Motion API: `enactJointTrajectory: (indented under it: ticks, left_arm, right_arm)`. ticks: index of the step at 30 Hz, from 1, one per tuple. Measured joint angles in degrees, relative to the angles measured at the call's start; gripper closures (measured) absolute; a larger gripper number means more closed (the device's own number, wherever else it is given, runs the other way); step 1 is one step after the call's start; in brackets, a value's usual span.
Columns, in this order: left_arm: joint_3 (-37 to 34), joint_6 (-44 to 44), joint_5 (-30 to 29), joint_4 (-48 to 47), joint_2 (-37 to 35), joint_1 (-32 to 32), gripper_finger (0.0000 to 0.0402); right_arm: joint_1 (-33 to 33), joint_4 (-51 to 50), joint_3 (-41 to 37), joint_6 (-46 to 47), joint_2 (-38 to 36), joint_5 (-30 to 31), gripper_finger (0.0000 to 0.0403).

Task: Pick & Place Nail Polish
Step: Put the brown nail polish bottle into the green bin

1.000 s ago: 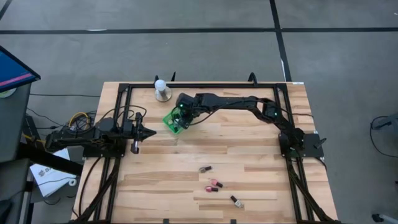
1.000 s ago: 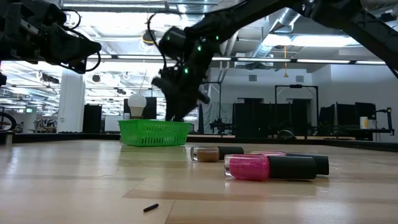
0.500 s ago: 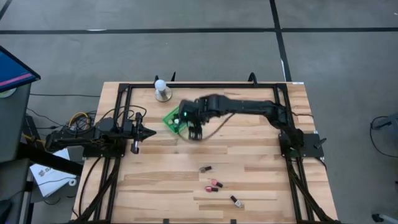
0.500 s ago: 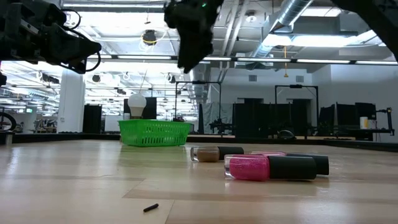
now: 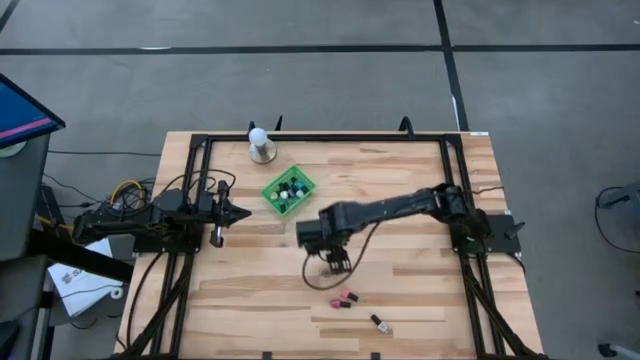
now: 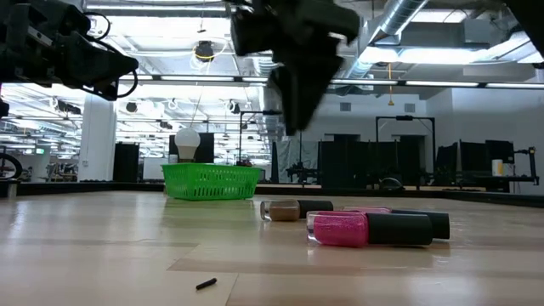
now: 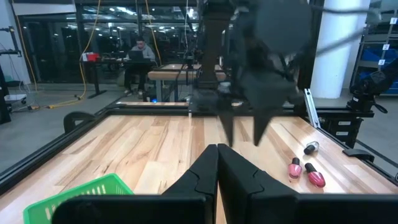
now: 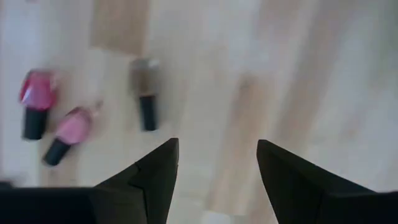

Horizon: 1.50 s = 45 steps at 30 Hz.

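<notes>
Your left gripper (image 5: 243,212) waited by the counter's left edge, its jaws pressed together with nothing between them. Just right of it, toward the far edge, the green basket (image 5: 289,191) held several nail polish bottles (image 5: 291,188), near the white ball on its base (image 5: 260,146) at the far edge. Your right gripper (image 5: 336,263) hung above the middle of the counter, fingers (image 8: 158,171) spread wide and empty. Beneath it lay a pale bottle with a dark cap (image 8: 144,93). Toward the near edge lay 2 pink bottles (image 5: 346,298) side by side, and 1 dark-capped bottle (image 5: 380,322) nearest that edge.
</notes>
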Motion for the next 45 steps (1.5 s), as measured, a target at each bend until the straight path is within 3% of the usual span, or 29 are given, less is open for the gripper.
enactJointTrajectory:
  ticks: [6,20,29,45]
  left_arm:
    - [0.0,0.0,0.0,0.1,0.0,0.0,0.0400]
    - [0.0,0.0,-0.2,0.6,0.0,0.0,0.0400]
    - [0.0,0.0,-0.2,0.7,0.0,0.0,0.0400]
    - [0.0,0.0,-0.2,0.6,0.0,0.0,0.0400]
  right_arm:
    - [3.7,5.3,-6.6,4.4,0.0,-3.5,0.0201]
    - [7.2,17.7,-10.8,11.2,0.0,-2.8,0.0241]
    - [8.4,21.4,-18.7,11.9,-0.5,2.8,0.0262]
    - [7.1,25.8,-19.5,13.8,-1.1,2.6,0.0264]
